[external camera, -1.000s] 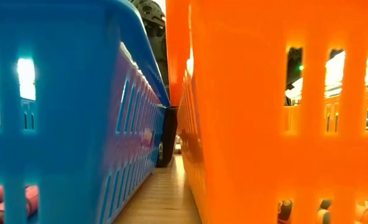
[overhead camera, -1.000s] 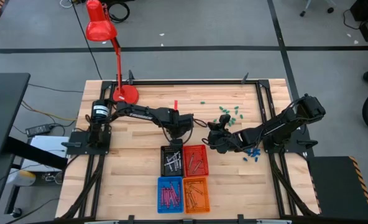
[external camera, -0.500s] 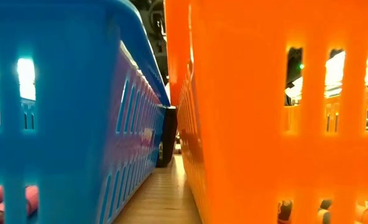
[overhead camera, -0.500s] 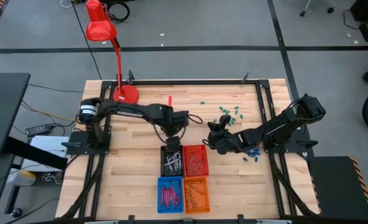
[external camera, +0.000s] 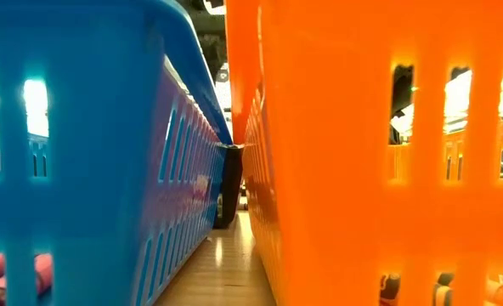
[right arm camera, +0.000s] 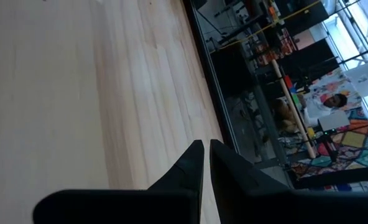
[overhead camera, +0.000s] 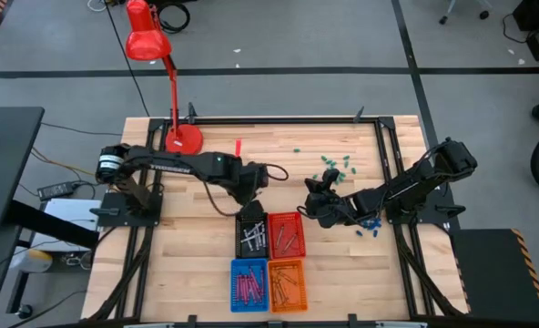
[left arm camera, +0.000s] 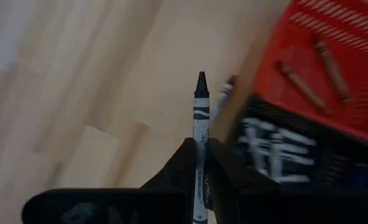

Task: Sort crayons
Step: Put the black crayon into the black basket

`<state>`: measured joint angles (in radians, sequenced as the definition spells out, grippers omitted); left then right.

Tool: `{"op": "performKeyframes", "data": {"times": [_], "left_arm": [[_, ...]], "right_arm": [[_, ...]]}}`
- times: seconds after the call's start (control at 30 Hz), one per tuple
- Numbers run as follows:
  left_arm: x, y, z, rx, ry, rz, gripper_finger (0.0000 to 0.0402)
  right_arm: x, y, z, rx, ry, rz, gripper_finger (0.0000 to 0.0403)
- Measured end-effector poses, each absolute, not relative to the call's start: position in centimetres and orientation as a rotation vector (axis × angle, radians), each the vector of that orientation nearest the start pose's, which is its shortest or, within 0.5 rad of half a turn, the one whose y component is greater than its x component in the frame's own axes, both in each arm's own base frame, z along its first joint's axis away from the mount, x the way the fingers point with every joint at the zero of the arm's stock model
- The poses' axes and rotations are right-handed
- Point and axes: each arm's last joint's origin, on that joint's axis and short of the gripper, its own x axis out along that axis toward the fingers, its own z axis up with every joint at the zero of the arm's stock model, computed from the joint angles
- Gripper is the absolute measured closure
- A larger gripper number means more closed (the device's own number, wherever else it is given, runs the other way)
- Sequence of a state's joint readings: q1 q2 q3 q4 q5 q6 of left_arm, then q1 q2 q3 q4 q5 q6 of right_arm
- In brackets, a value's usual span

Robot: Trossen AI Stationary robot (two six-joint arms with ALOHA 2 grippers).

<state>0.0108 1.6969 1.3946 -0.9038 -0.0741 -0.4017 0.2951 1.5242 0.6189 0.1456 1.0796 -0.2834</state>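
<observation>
My left gripper (overhead camera: 250, 199) hangs over the table just beyond the black basket (overhead camera: 251, 235) and is shut on a pale grey crayon with a black tip (left arm camera: 201, 106). The black basket (left arm camera: 283, 163) holds pale crayons. The red basket (overhead camera: 286, 233) holds brownish ones (left arm camera: 301, 86). The blue basket (overhead camera: 248, 284) holds maroon crayons and the orange basket (overhead camera: 287, 284) holds more. My right gripper (overhead camera: 313, 202) is shut and empty, low over the table to the right of the red basket; it also shows in the right wrist view (right arm camera: 202, 147). My left gripper pinches the crayon's paper-wrapped shaft (left arm camera: 200, 163) between its two fingers. The crayon lies along the fingers, and its black tip (left arm camera: 201, 81) sticks out well past the fingertips. It appears lifted clear of the table.
Another pale crayon (left arm camera: 224, 93) lies on the table against the black basket's side. Small green pieces (overhead camera: 335, 164) lie at the far right, and blue pieces (overhead camera: 370, 225) beside my right arm. A red desk lamp (overhead camera: 180, 137) stands at the far left. The low view looks between the blue (external camera: 81, 153) and orange (external camera: 353, 153) baskets.
My left arm has swung toward the table's left edge, carrying its gripper and the crayon a little leftward, far of the black basket. In the low view the arm has drawn out of sight above the baskets. My right arm has kept still.
</observation>
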Motion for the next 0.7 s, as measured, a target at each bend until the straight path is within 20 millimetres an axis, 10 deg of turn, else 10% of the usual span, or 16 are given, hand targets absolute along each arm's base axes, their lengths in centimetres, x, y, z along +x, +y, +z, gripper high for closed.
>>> {"op": "performKeyframes", "data": {"times": [0.47, 0.7], "left_arm": [[34.0, -6.2, 26.1, -0.609, 1.077, 0.410, 0.0369], [35.3, -7.9, 22.9, -0.577, 1.134, 0.448, 0.0369]], "right_arm": [[26.1, 5.3, 15.5, -0.758, 0.715, -0.662, 0.0369], [26.1, 5.3, 15.5, -0.756, 0.715, -0.659, 0.0369]]}}
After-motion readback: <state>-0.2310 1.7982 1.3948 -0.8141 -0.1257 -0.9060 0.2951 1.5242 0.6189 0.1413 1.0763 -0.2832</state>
